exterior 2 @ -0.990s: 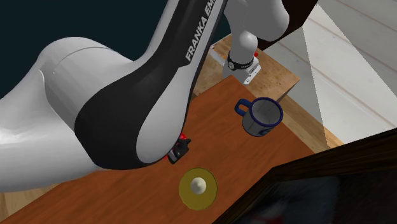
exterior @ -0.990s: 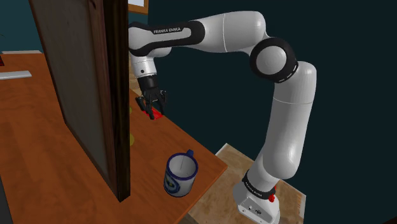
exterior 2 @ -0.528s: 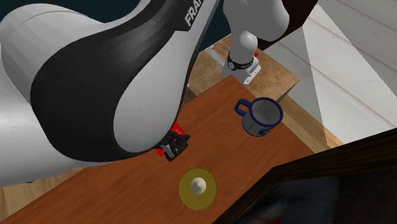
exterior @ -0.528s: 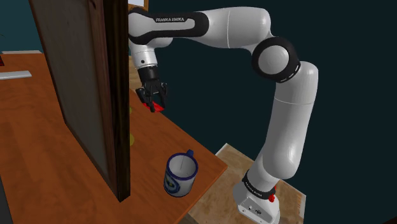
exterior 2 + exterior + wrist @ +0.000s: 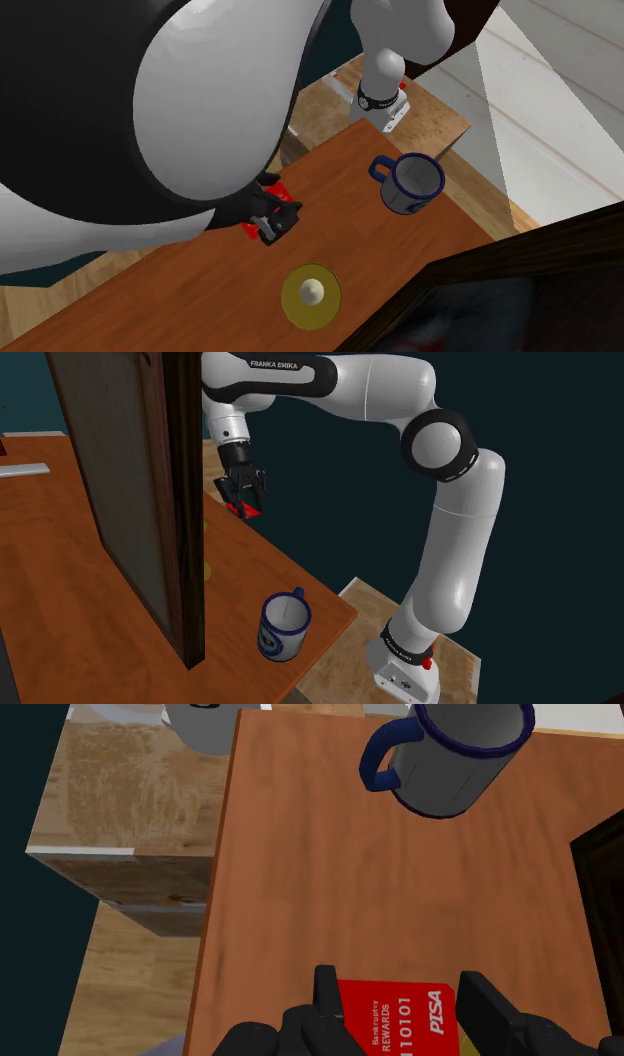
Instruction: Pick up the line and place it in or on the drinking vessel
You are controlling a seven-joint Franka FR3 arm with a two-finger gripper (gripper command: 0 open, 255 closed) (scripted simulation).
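Red card (image 5: 395, 1016) (printed REWARDS, with digits): clamped between both fingers of the black gripper (image 5: 400, 994) and held clear of the wooden table (image 5: 60, 562). The arm (image 5: 455, 552) rises from its stand, bends at the elbow and runs level toward the shoulder view's left, wrist turned downward. The blue-rimmed mug (image 5: 285, 628) stands upright near the table's corner, well apart from the card.
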